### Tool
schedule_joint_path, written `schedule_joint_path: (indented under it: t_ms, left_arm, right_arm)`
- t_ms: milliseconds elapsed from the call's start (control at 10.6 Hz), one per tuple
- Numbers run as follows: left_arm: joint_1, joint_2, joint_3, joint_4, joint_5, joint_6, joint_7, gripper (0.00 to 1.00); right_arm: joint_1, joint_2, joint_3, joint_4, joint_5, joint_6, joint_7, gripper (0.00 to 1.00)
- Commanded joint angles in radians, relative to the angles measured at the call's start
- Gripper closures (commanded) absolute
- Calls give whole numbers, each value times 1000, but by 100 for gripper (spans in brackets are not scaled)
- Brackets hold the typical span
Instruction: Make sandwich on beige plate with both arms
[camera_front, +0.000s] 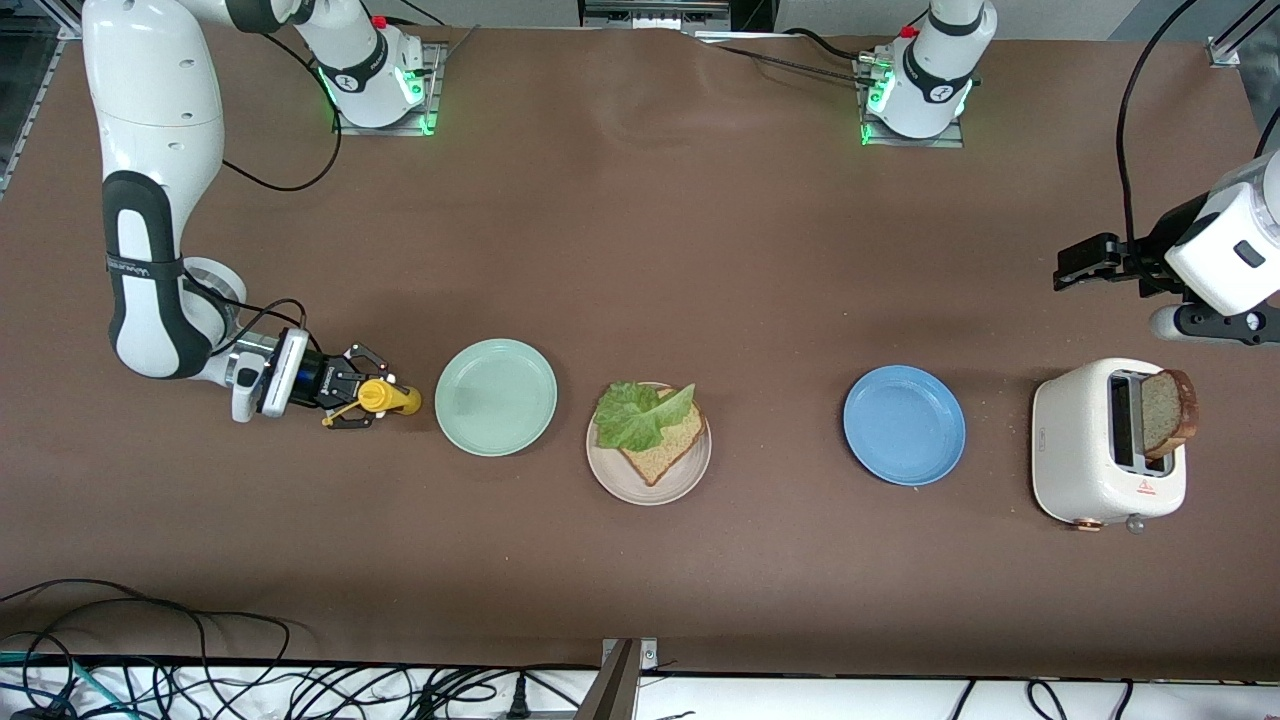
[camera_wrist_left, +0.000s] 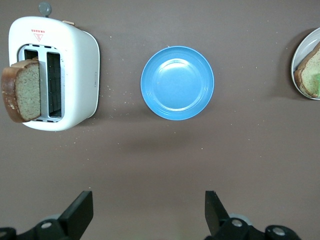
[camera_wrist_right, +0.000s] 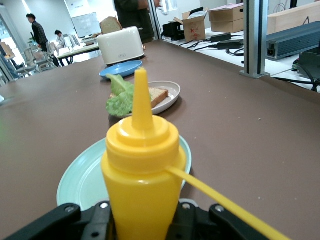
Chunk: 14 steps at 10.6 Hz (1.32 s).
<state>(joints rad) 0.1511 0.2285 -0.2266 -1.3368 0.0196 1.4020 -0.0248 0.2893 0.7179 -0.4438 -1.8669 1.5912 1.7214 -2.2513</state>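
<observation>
Looking across the counter (camera_front: 640, 250), I see my right tool (camera_front: 352, 400) low beside the mint-green plate (camera_front: 496, 397), clamped on a yellow mustard bottle (camera_front: 388, 397). Bread and lettuce (camera_front: 640, 415) lie on the beige plate (camera_front: 690, 480). Left wrist: left tool (camera_wrist_left: 145, 215) spread wide over bare counter near the toaster (camera_wrist_left: 75, 75) and the blue plate (camera_wrist_left: 177, 82). Right wrist: bottle upright.

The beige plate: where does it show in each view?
Front view: beige plate at table centre, between the mint-green plate and the blue plate.
Left wrist view: cut by the frame's edge.
Right wrist view: mid-frame.
Shared landmark: the blue plate.
</observation>
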Motion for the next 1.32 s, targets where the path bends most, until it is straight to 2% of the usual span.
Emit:
schedule_joint_path:
  t_ms: [0,189,377,566,849,1227]
  left_arm:
    - [5,-28,-2,-25,-7,2,23,2]
    - [5,-28,0,-25,-7,2,23,2]
    - [7,-29,0,-30,-7,3,23,2]
    - [7,-31,-2,-36,-7,6,23,2]
    - [7,-29,-2,-36,-9,9,23,2]
    - [7,-31,-2,-36,-7,9,23,2]
  right_arm:
    - [14,11,-4,90,-48,-3,172,100]
    - [28,8,-7,164,-118,26,324,100]
    - [48,-8,-10,244,-256,61,492,100]
    - [77,-21,-12,331,-464,99,690,100]
    - [198,-23,-19,419,-782,191,937,100]
    - [400,-23,-23,431,-1240,293,1266,100]
